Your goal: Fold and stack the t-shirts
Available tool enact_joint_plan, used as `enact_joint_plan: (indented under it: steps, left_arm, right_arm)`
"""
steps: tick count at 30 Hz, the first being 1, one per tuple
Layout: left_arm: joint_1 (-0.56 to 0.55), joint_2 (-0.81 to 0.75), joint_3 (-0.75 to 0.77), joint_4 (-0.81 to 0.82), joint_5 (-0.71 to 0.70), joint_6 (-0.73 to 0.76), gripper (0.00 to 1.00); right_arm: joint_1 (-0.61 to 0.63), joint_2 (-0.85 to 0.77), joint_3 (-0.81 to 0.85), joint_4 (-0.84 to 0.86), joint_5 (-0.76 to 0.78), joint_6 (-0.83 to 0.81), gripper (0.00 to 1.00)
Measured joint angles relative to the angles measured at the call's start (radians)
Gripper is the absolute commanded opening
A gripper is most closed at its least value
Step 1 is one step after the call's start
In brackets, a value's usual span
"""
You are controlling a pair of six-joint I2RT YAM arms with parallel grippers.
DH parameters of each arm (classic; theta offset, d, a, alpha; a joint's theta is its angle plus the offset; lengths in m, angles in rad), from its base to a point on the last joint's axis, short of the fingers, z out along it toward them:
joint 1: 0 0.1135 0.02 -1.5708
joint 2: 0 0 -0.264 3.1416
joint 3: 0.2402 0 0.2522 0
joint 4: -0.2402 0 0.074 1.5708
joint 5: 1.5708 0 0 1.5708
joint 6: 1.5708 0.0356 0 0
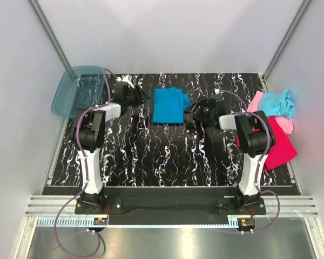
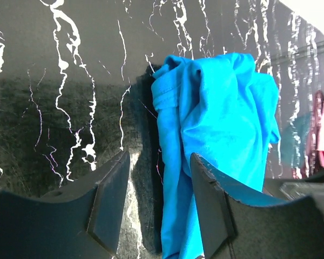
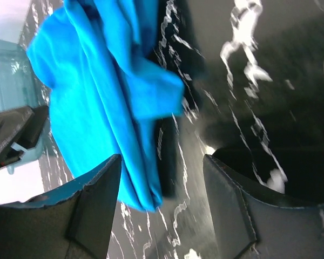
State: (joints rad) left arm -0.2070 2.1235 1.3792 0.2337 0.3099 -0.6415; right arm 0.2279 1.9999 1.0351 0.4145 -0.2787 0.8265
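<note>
The medium blue t-shirt (image 1: pixel 169 105) lies folded into a rough rectangle at the back middle of the black marbled table (image 1: pixel 167 151). My left gripper (image 1: pixel 143 97) is open just left of it. In the left wrist view the blue t-shirt (image 2: pixel 221 124) has its left edge between the open fingers (image 2: pixel 110 194) of the left gripper (image 2: pixel 159 202). My right gripper (image 1: pixel 193 114) is open at its right edge. In the right wrist view the right gripper (image 3: pixel 162 208) has the blue t-shirt's (image 3: pixel 102 91) edge lying loose in its gap. A magenta-red tee (image 1: pixel 275 144), a light pink tee (image 1: pixel 285 125) and a light aqua tee (image 1: pixel 278 102) are piled at the right.
A translucent teal plastic bin (image 1: pixel 78 90) stands at the back left corner, partly off the table. White walls and metal frame posts enclose the table on three sides. A purple cable runs along each arm.
</note>
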Motion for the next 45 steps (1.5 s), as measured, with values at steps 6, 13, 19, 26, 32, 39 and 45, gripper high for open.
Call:
enact_joint_plan:
  steps: [6,13,19,26,32,39,45]
  left_arm:
    - [0.006,0.0,-0.018,0.055,0.061,-0.055,0.54]
    - [-0.006,0.02,-0.017,0.096,0.114,-0.075,0.54]
    - [-0.016,0.068,0.002,0.095,0.133,-0.075,0.54]
    - [-0.048,0.103,0.035,0.089,0.134,-0.074,0.55]
    - [-0.089,0.111,0.051,0.076,0.134,-0.071,0.55]
    - [-0.101,0.111,0.055,0.063,0.134,-0.062,0.52]
    - [-0.101,0.111,0.053,0.058,0.133,-0.048,0.34]
  right_arm:
    - [0.0,0.127,0.167,-0.011,-0.058,0.0,0.7]
    - [0.0,0.238,0.33,-0.042,-0.125,0.009,0.69]
    - [0.0,0.263,0.372,-0.057,-0.137,0.019,0.69]
    - [0.006,0.28,0.397,-0.064,-0.151,0.028,0.69]
    - [0.026,0.291,0.411,-0.063,-0.151,0.032,0.69]
    - [0.032,0.294,0.418,-0.071,-0.15,0.032,0.6]
    - [0.038,0.298,0.397,-0.084,-0.144,0.032,0.36]
